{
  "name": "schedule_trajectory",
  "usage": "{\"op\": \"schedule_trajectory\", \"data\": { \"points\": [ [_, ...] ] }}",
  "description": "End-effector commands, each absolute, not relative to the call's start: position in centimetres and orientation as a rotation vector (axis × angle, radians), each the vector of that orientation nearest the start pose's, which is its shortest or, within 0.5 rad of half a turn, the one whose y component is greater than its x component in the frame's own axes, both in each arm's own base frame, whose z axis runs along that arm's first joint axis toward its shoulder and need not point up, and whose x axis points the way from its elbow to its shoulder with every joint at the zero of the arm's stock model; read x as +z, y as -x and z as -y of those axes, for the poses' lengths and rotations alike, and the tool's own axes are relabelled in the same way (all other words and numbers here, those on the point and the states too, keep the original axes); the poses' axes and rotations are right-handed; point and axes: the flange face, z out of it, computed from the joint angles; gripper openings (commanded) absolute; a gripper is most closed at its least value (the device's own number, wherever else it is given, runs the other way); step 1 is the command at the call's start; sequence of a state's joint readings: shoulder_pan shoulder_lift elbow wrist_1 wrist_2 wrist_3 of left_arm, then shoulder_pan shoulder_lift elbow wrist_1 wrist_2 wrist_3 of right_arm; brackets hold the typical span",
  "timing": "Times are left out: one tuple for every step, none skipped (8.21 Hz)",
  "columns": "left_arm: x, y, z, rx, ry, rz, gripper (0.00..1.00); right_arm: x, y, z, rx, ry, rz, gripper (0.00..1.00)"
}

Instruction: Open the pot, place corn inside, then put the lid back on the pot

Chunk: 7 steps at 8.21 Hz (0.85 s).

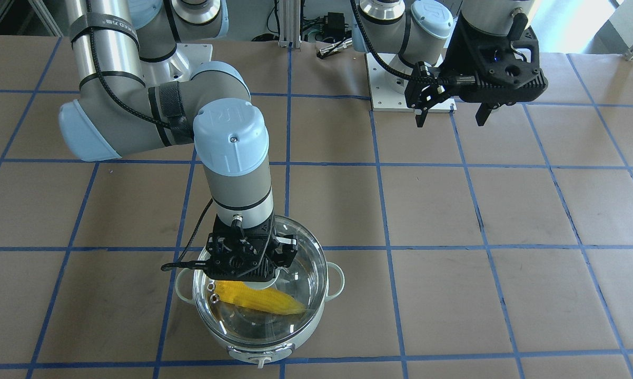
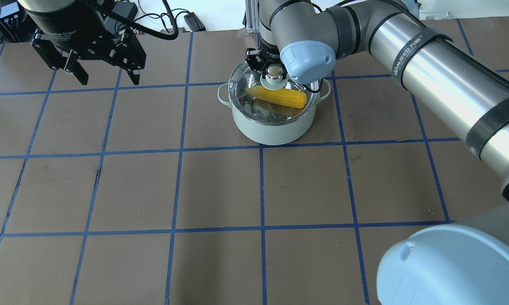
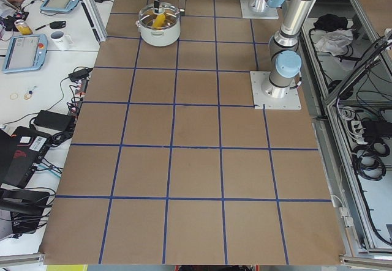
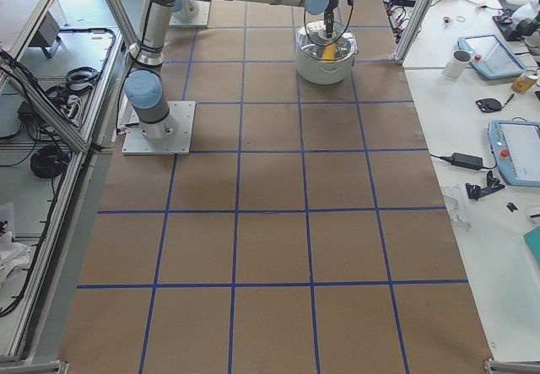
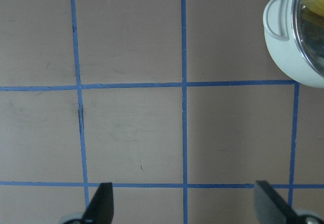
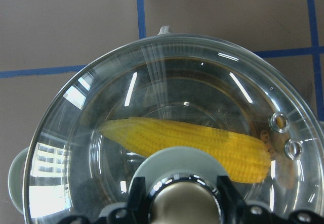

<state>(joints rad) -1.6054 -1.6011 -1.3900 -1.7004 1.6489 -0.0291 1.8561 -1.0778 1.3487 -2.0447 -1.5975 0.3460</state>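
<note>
The pale mint-green pot (image 2: 271, 127) stands on the table at the far centre. The yellow corn (image 2: 280, 96) lies inside it, seen through the glass. The clear glass lid (image 2: 242, 80) sits over the pot's rim; I cannot tell if it is fully seated. My right gripper (image 6: 183, 211) is over the pot's middle, its fingers shut on the lid's metallic knob (image 2: 273, 72). The corn (image 6: 192, 140) and the lid's two small holes show in the right wrist view. My left gripper (image 2: 104, 78) is open and empty, held above the table far to the pot's left.
The table is brown paper with a blue tape grid. The left wrist view shows the pot's loop handle (image 5: 278, 16) at its top right. Side benches with tablets, a mug (image 4: 460, 63) and cables flank the table.
</note>
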Motion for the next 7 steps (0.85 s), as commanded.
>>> {"op": "schedule_trajectory", "data": {
  "points": [
    [55.3,14.9,49.2,-0.051,-0.059,-3.106,1.0,35.1,-32.1,63.1,-0.314,-0.097,-3.087,0.0],
    [55.4,15.4,49.1,-0.055,-0.088,-3.163,1.0,35.1,-32.1,63.1,-0.337,-0.09,-3.082,0.0],
    [55.2,15.6,48.9,-0.048,-0.214,-3.173,1.0,35.0,-32.1,63.2,-0.342,-0.076,-3.083,0.0],
    [54.7,15.6,48.7,-0.034,-0.225,-3.171,1.0,35.1,-32.1,63.1,-0.346,-0.074,-3.084,0.0],
    [53.7,15.6,48.6,-0.002,-0.224,-3.172,1.0,34.9,-32.1,63.2,-0.344,-0.074,-3.085,0.0],
    [52.6,15.5,48.5,0.035,-0.223,-3.164,1.0,34.9,-32.1,63.2,-0.343,-0.074,-3.085,0.0],
    [52.3,15.5,48.4,0.028,-0.221,-3.163,1.0,34.9,-32.1,63.2,-0.344,-0.072,-3.085,0.0]
  ]
}}
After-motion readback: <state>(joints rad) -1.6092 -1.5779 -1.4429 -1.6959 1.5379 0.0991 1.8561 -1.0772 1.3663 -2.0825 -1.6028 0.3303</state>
